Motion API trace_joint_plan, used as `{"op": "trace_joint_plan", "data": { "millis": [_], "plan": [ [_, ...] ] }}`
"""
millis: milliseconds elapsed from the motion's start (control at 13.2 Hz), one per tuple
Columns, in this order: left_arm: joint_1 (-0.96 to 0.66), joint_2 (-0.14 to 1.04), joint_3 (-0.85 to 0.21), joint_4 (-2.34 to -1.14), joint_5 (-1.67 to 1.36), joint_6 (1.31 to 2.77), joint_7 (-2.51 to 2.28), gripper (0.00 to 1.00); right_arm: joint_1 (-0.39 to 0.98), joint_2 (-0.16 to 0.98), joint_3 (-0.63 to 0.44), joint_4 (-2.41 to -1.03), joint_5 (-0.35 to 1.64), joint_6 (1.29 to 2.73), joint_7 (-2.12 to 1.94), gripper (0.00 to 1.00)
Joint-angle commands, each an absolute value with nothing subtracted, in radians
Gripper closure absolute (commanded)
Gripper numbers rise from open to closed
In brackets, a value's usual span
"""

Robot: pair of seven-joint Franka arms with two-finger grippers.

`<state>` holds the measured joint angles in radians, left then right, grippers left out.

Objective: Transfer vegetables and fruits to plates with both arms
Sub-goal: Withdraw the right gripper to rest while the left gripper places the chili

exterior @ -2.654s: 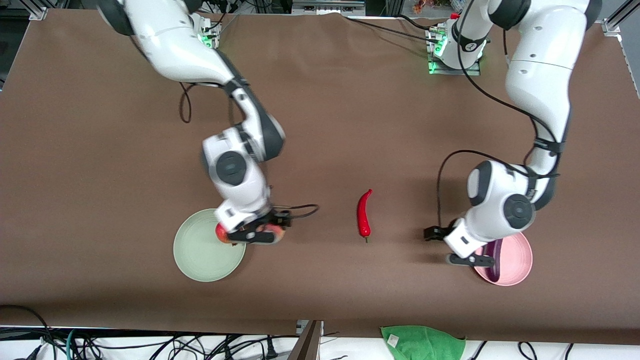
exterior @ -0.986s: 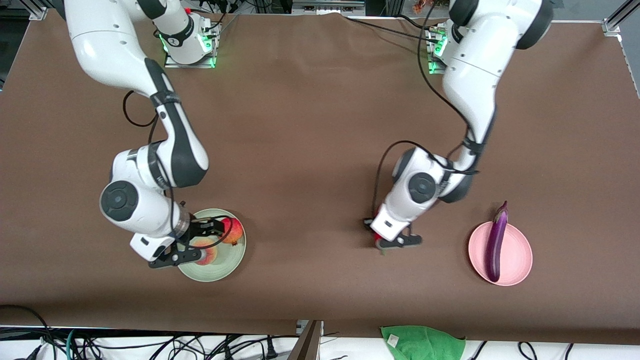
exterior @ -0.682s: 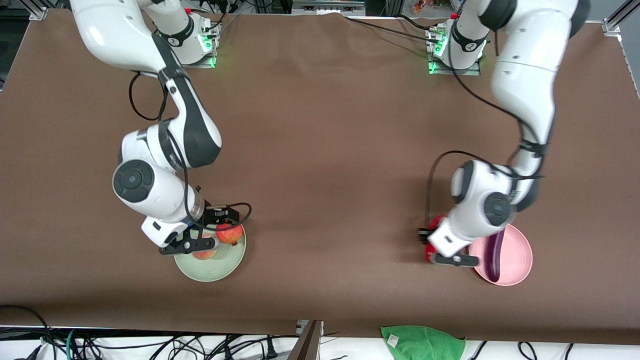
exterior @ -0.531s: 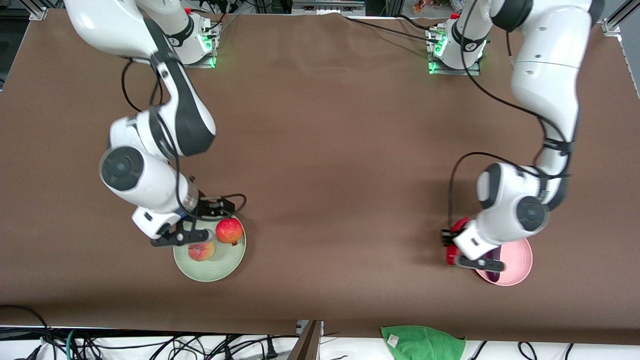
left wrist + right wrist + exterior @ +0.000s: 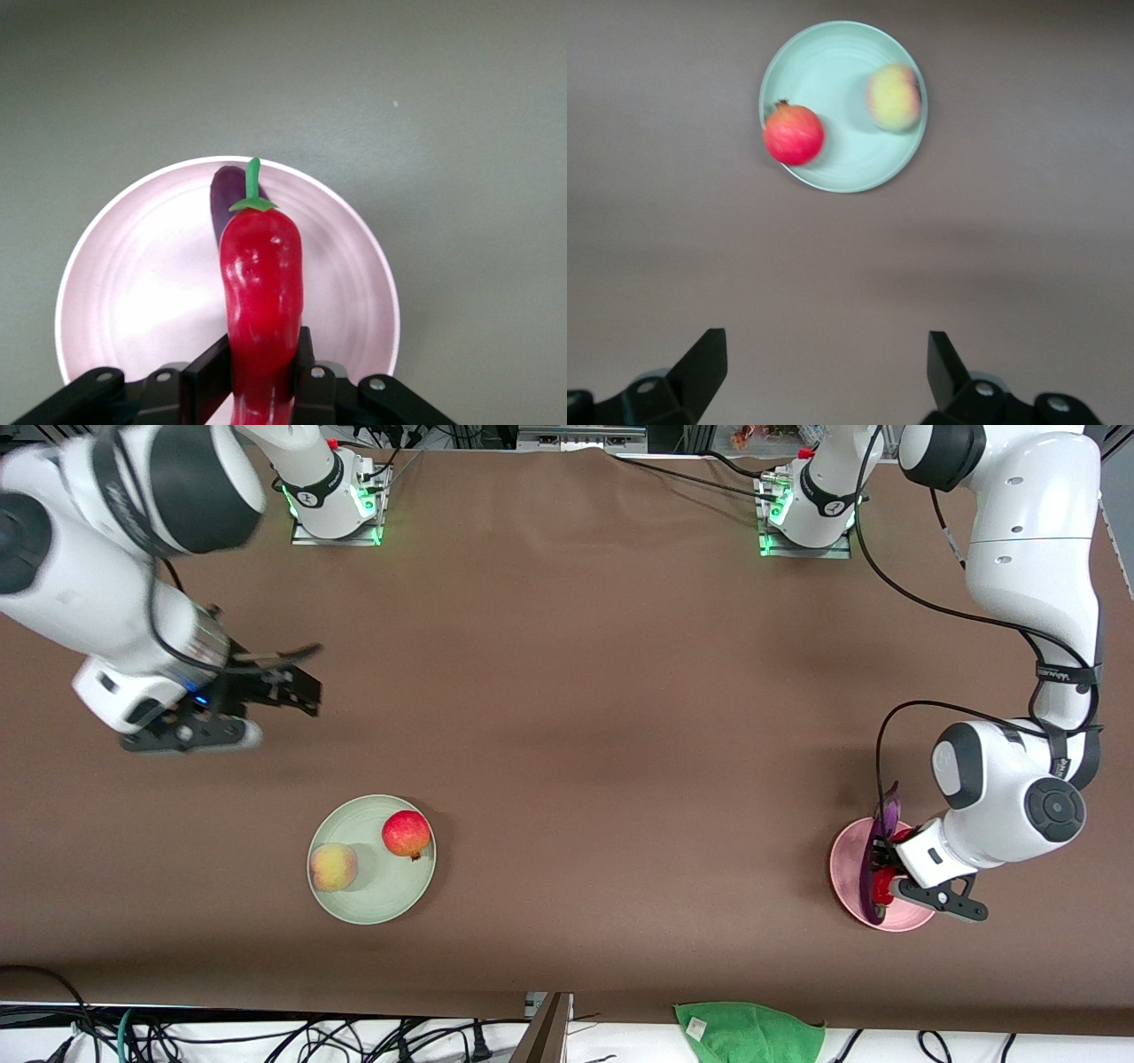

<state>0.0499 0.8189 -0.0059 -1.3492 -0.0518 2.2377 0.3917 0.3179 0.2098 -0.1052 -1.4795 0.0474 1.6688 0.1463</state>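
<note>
Since the frame half a second back, the right arm (image 5: 115, 558) has lifted clear of the mint green plate (image 5: 390, 903) and swung away toward its own end of the tabletop (image 5: 567, 691), while the left arm (image 5: 1028, 602) has carried the red chili pepper (image 5: 261, 292) from beside the pink plate (image 5: 133, 292) to a spot over it.

Taking the pink plate as the landmark: the left arm reaches down from its base and bends so that the left gripper (image 5: 261, 372) hangs directly above the plate. Its fingers (image 5: 208, 385) are clamped tight on the pepper's lower body, stem pointing away from the wrist, which keeps the pepper lengthwise along the purple eggplant (image 5: 873, 868) already lying across the plate. In the front view the pepper shows only as a red patch under the wrist, so whether it touches the plate yet is hard to say; likely it is just above. The grip looks held only until the pepper is low enough to let go without rolling off the rim.

The mint green plate sits well apart from the pink plate, toward the right arm's end of the tabletop. On it rest the deep red fruit (image 5: 407, 834) and the peach (image 5: 333, 867), side by side, so the fruit half looks done. The right gripper (image 5: 824, 367) is still moving over bare tabletop, its fingers (image 5: 700, 363) spread fully wide and empty.
</note>
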Motion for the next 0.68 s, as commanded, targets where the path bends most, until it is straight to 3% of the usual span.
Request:
{"op": "trace_joint_plan", "data": {
  "millis": [0,303,379,455,531,607],
  "plan": [
    [0.052,0.834,-0.005,-1.327,-0.052,2.226,0.423,1.00,0.318,0.079,-0.164,-1.621,0.052,1.675,0.092,0.00],
    [0.097,0.861,-0.005,-1.324,-0.057,2.307,0.433,1.00,0.310,-0.003,-0.241,-1.658,0.058,1.605,0.006,0.00],
    [0.097,0.861,-0.005,-1.324,-0.058,2.307,0.436,0.96,0.311,-0.008,-0.241,-1.661,0.058,1.605,-0.001,0.00],
    [0.097,0.861,-0.005,-1.322,-0.060,2.307,0.434,0.75,0.313,-0.012,-0.235,-1.683,0.058,1.620,-0.002,0.00],
    [0.097,0.861,-0.006,-1.322,-0.061,2.307,0.430,0.46,0.311,-0.029,-0.221,-1.713,0.058,1.641,0.003,0.00],
    [0.095,0.856,-0.008,-1.324,-0.084,2.304,0.428,0.05,0.295,-0.060,-0.201,-1.761,0.057,1.672,0.005,0.00]
  ]
}}
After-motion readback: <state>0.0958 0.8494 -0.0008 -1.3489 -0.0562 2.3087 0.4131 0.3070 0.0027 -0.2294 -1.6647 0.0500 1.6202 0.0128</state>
